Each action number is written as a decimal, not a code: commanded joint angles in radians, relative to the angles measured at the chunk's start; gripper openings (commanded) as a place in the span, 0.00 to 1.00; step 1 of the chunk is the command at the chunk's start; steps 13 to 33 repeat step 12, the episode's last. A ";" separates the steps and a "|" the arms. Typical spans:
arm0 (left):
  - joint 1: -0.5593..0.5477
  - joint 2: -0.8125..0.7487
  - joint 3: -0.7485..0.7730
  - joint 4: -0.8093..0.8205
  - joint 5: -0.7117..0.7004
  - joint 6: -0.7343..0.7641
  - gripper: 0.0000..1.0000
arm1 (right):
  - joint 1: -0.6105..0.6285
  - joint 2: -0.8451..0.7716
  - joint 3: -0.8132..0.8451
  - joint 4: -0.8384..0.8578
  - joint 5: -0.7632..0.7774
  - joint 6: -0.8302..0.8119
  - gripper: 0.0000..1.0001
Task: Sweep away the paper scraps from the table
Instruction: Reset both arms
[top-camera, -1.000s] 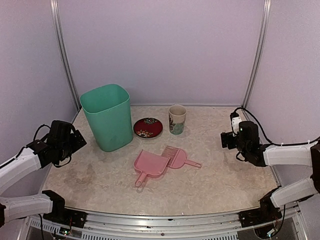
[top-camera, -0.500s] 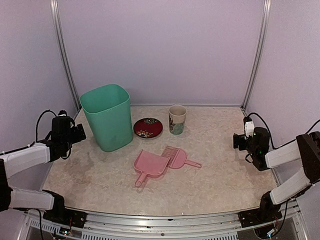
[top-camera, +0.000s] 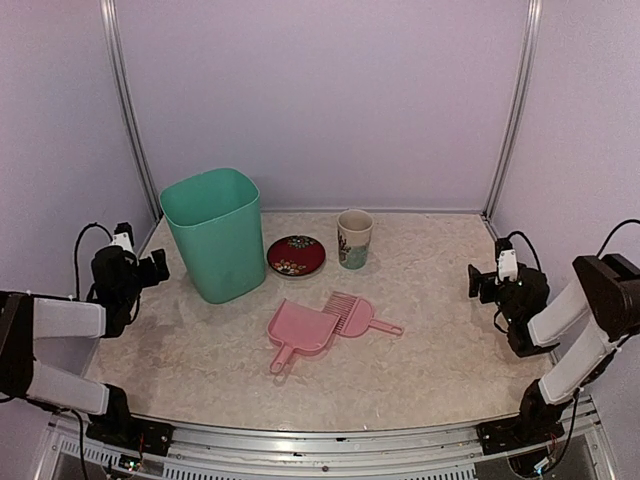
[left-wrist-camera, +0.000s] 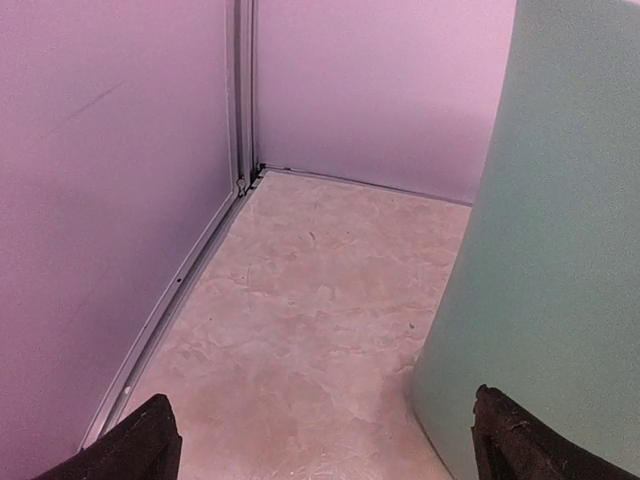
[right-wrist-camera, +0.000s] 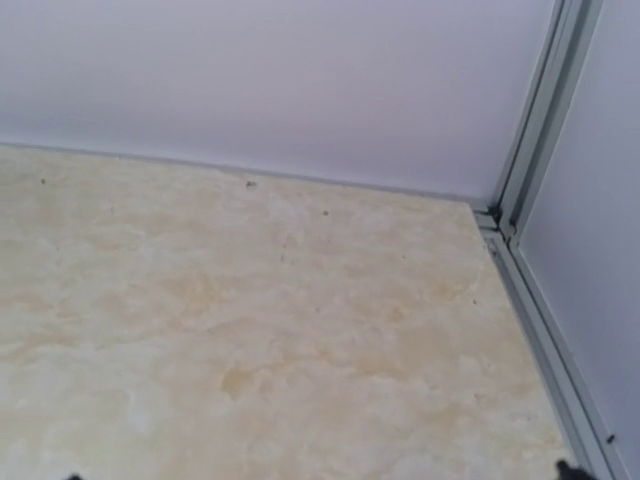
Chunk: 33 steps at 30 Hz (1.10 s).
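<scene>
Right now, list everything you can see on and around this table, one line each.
bin: one, green, upright, back left of the table
plate: one, red with a pattern, just right of the bin
cup: one, cream with a green print, upright, right of the plate
dustpan: one, pink, mid-table, handle toward the front
brush: one, pink, comb-like, close against the dustpan's right side
dark specks: a few, tiny, by the back wall, too small to identify
table: one, beige mottled, metal front rail
left gripper: one, black, open, empty, left edge near the bin
right gripper: one, black, open, empty, right edge
</scene>
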 joint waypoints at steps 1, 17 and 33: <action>0.021 0.084 -0.020 0.228 0.085 0.046 0.99 | -0.010 0.005 -0.003 0.099 -0.007 0.011 1.00; 0.020 0.222 -0.042 0.442 0.183 0.097 0.99 | -0.020 0.010 -0.006 0.112 -0.049 0.004 1.00; 0.020 0.222 -0.042 0.442 0.183 0.097 0.99 | -0.020 0.010 -0.006 0.112 -0.049 0.004 1.00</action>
